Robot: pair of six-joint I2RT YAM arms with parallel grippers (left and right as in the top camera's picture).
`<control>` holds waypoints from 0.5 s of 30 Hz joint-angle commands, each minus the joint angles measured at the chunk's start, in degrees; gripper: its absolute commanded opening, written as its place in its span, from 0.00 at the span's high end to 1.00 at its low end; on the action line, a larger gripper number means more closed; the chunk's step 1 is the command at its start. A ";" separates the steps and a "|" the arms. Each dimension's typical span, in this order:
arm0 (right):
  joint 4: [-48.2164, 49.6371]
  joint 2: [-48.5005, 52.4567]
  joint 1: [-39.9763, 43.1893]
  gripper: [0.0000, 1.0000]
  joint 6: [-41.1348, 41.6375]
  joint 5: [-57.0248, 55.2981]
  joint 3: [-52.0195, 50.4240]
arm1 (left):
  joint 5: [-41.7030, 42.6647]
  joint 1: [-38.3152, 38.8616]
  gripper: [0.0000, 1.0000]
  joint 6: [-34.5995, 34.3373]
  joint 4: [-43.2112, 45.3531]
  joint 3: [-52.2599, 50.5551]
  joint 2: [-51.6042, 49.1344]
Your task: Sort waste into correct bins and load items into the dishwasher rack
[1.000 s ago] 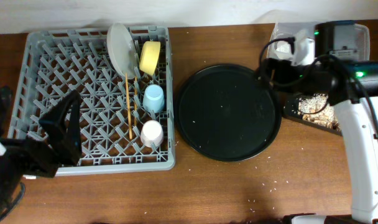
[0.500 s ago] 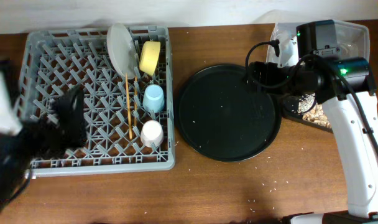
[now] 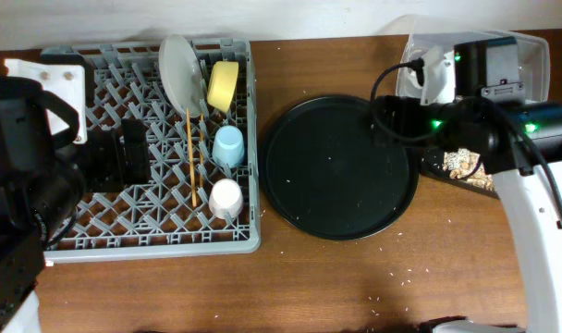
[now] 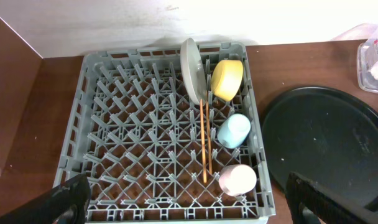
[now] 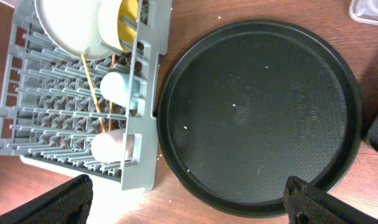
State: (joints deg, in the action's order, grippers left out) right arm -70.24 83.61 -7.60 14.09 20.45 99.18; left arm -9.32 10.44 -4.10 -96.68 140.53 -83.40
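Observation:
The grey dishwasher rack (image 3: 170, 242) holds a white plate (image 3: 177, 69) on edge, a yellow bowl (image 3: 224, 85), a light-blue cup (image 3: 229, 146), a pink cup (image 3: 226, 199) and wooden chopsticks (image 3: 190, 157). The same load shows in the left wrist view: plate (image 4: 190, 68), bowl (image 4: 227, 79), blue cup (image 4: 234, 130), pink cup (image 4: 238, 179), chopsticks (image 4: 205, 140). My left gripper (image 4: 189, 208) is open and empty, high above the rack's left side. My right gripper (image 5: 192, 208) is open and empty above the large round black tray (image 5: 257, 118).
The round black tray (image 3: 341, 166) lies between the rack and the bins. A clear tub (image 3: 531, 55) with white paper sits at the back right. A shallow black tray (image 3: 461, 166) with tan food scraps lies below it, partly under my right arm.
My left arm has come down and shifted slightly right and back over the rack's left side. My right arm has shifted slightly left over the round tray's edge.

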 commanded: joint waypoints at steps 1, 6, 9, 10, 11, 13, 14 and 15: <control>0.20 -4.57 -5.66 0.02 -0.52 -1.25 -4.55 | -0.83 -0.09 0.01 0.70 0.00 0.07 0.48; 28.85 -23.80 -5.25 0.02 -8.02 -17.90 -32.24 | -0.83 -0.09 0.01 0.70 0.00 0.07 0.48; 57.53 -37.55 -3.67 0.01 -8.50 -18.14 -57.66 | -0.83 -0.09 0.01 0.70 0.00 0.07 0.48; 62.71 -40.39 -3.26 0.01 -9.35 -17.88 -62.90 | -0.83 -0.09 0.01 0.70 0.00 0.07 0.48; 69.00 -45.35 -2.56 0.02 -9.46 -17.94 -70.71 | -0.83 -0.09 0.01 0.70 0.00 0.07 0.48; 74.34 -52.48 -1.62 0.02 -9.44 -17.94 -80.17 | -0.83 -0.09 0.01 0.70 0.00 0.07 0.48; 75.03 -56.54 -1.20 0.01 -9.49 -18.23 -84.35 | -0.83 -0.09 0.01 0.70 0.00 0.07 0.48; 75.25 -60.04 -0.66 0.01 -9.64 -18.38 -87.62 | -0.83 -0.09 0.01 0.70 0.00 0.07 0.48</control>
State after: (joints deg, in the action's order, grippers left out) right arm 3.97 30.96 -9.56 5.34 3.25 18.76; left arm -9.69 10.44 -4.10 -96.73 140.49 -83.24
